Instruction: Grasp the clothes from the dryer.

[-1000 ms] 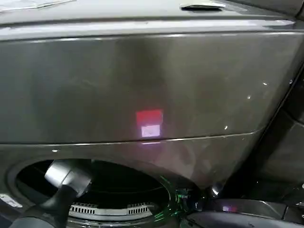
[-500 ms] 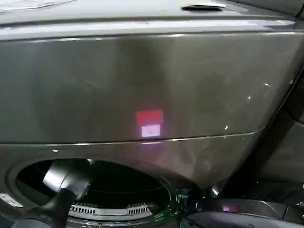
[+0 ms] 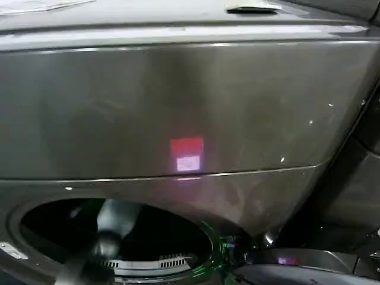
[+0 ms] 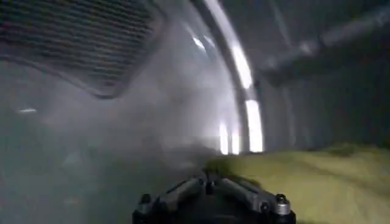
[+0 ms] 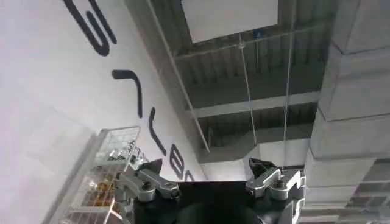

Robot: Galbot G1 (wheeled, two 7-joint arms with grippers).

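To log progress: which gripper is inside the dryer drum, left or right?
The left gripper: it is in the drum beside yellow cloth. The right gripper points up at a ceiling.

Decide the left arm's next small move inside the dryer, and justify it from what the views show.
Probably ease the left gripper forward onto the yellow-green cloth. It is already inside the dryer drum, and the cloth lies just ahead, seemingly not yet grasped. The right gripper is open, pointing up at the ceiling.

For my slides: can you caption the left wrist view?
Left gripper inside the dryer drum, closing in on yellow clothes.
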